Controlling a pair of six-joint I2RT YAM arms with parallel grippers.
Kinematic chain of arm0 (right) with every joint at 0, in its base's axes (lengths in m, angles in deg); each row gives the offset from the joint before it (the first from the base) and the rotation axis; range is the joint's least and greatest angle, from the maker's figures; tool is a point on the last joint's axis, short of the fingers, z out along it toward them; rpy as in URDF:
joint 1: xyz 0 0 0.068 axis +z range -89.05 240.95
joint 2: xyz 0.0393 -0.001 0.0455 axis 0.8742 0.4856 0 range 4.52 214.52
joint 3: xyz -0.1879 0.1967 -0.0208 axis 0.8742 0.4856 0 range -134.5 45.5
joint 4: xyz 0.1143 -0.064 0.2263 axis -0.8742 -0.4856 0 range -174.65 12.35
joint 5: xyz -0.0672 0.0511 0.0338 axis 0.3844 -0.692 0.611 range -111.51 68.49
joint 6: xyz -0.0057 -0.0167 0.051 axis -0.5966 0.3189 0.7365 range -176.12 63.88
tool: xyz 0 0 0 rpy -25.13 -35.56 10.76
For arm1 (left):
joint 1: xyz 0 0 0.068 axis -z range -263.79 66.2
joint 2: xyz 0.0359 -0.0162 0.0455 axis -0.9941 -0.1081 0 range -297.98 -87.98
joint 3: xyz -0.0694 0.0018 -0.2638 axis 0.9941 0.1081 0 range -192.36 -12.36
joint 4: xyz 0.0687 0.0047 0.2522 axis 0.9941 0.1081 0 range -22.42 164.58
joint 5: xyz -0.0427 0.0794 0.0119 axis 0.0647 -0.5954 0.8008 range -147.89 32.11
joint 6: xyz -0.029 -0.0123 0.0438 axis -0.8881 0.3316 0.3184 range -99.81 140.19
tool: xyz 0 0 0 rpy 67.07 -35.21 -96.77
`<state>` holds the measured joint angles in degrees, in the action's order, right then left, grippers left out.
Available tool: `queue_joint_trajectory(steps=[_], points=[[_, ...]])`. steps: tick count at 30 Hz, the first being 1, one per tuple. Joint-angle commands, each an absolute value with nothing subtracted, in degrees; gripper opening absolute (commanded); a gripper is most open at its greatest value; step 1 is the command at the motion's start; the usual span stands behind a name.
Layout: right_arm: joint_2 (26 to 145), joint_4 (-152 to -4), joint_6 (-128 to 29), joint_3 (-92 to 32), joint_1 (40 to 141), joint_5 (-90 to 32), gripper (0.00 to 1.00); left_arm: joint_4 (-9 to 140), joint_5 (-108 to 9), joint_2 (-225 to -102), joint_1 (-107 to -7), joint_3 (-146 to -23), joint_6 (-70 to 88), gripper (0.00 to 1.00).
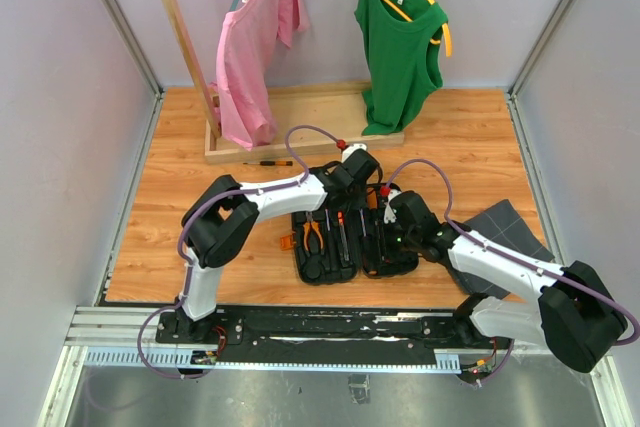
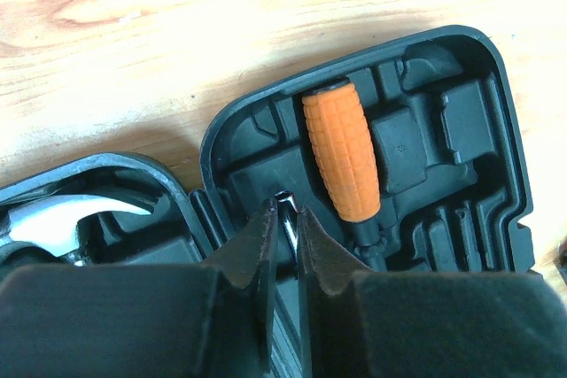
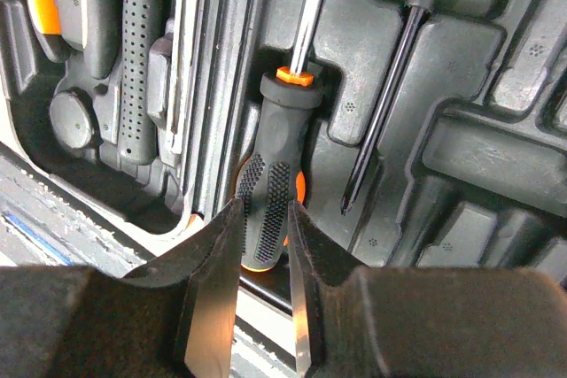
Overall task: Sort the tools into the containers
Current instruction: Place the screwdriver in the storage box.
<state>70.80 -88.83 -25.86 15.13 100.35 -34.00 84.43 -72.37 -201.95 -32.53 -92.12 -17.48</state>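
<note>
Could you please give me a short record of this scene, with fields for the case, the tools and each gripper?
case: black tool case, open on the wooden tabletop
in case: hammer, orange-handled pliers, orange handle
left gripper: closed on a thin metal shaft
right gripper: closed on the black-and-orange screwdriver, at its handle
outside case: loose screwdriver near the clothes rack

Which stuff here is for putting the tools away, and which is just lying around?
For the job: case, black screwdriver, orange screwdriver, hammer, pliers, loose screwdriver by the rack.

Just lying about: pink shirt, green top, wooden rack, grey cloth.
</note>
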Motion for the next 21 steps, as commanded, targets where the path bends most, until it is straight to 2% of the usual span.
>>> queue_joint_trajectory(steps=[1,8,21], points=[[71.84,-89.7,-26.93,16.31,101.4,-31.57,0.26,86.31,-75.01,-204.13,-31.85,-94.31,-16.72,0.11],[72.84,-89.84,-26.67,16.34,101.45,-30.79,0.24,89.25,-76.58,-205.8,-31.78,-94.45,-16.81,0.03],[73.84,-91.51,-26.52,16.23,101.42,-28.54,0.21,91.9,-74.92,-210.15,-31.68,-94.53,-16.11,0.03]])
